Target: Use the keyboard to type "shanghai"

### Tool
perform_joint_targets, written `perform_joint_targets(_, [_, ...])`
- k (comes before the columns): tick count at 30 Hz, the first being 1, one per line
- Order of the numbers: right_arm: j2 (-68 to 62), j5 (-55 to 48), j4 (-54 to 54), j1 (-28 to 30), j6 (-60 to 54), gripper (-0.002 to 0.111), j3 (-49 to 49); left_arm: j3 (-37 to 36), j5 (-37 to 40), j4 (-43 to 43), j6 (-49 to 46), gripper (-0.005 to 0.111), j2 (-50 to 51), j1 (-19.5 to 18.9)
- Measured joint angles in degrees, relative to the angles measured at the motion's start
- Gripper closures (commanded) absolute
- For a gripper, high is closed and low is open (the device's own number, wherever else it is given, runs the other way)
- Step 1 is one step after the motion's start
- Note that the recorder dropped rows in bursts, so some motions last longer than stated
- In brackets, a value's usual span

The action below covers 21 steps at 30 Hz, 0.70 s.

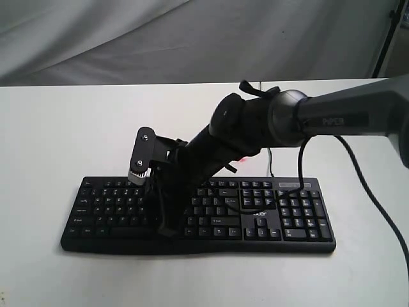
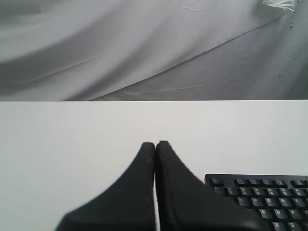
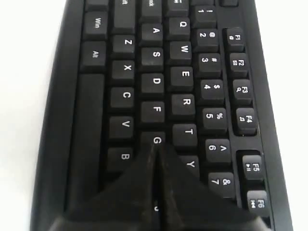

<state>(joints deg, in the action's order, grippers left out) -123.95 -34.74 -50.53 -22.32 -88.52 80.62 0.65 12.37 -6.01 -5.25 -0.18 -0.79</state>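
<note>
Your right gripper [image 3: 156, 148], jaws closed, meets the keyboard [image 1: 291, 225] beside G, its arm hiding the middle keys; your left gripper [image 2: 155, 144], also closed, hangs over the table [image 2: 67, 130]

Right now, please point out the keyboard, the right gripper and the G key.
keyboard [image 1: 299, 221]: exterior view, number pad.
right gripper [image 3: 157, 148]: right wrist view, between its fingertips.
G key [image 3: 155, 139]: right wrist view, its legend.

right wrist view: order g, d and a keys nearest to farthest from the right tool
1. G key, just ahead of the right tool.
2. D key, same row, two keys along.
3. A key, same row, farthest along.
</note>
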Motion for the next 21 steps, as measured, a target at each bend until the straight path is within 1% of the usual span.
perform_joint_targets(4, [0.00,0.74,-1.03,-0.35,0.00,0.108,-0.04,0.00,0.00,0.00,0.00,0.106,0.00,0.00])
perform_joint_targets(6, [0.00,2.22,-2.54,-1.46,0.00,0.108,-0.04,0.00,0.00,0.00,0.00,0.106,0.00,0.00])
perform_joint_targets(13, [-0.41,3.96,-2.83,-4.98,3.17,0.108,4.64,0.00,0.00,0.00,0.00,0.106,0.00,0.00])
perform_joint_targets(17, [-4.18,4.10,0.76,-7.66,9.53,0.108,11.71,0.00,0.00,0.00,0.00,0.106,0.00,0.00])
perform_joint_targets(21, [-8.55,2.88,3.67,-9.02,14.06,0.108,18.42,0.00,0.00,0.00,0.00,0.106,0.00,0.00])
